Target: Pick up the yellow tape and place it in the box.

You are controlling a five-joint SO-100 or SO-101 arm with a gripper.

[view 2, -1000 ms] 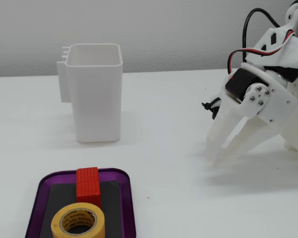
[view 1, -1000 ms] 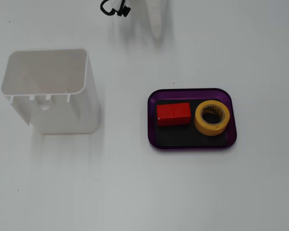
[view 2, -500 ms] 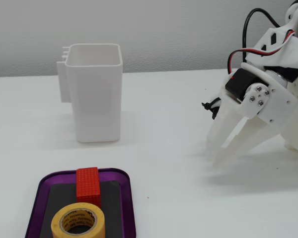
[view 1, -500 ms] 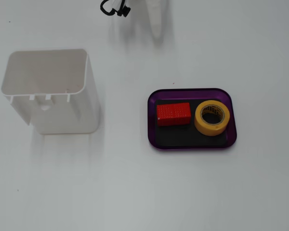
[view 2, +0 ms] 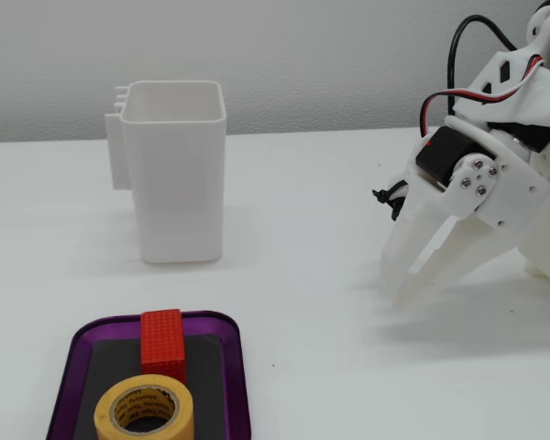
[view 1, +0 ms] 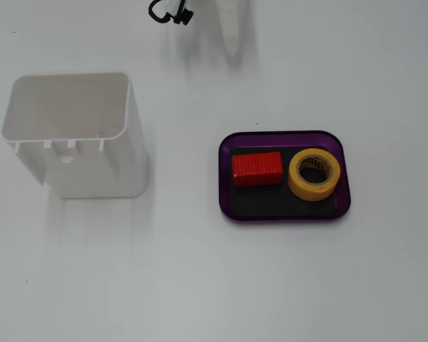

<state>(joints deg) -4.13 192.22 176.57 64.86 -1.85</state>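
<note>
Yellow tape [view 1: 314, 175] lies flat, core hole up, on the black floor of the purple box [view 1: 228, 146], just beside a red block [view 1: 257, 169] that shares the tray; the two look close but whether they touch is unclear. In a fixed view the gripper [view 2: 404, 278] rests near the tabletop, fingers angled down, well apart from the box [view 2: 241, 367] and holding nothing; jaws stand shut. From the gripper, the tray sits off toward the camera and to the view's left, with the tall white container [view 2: 176, 174] farther off again to the left. Judgement: the placement looks complete, since the tape [view 2: 145, 412] sits fully inside the rim and the arm is parked clear.
</note>
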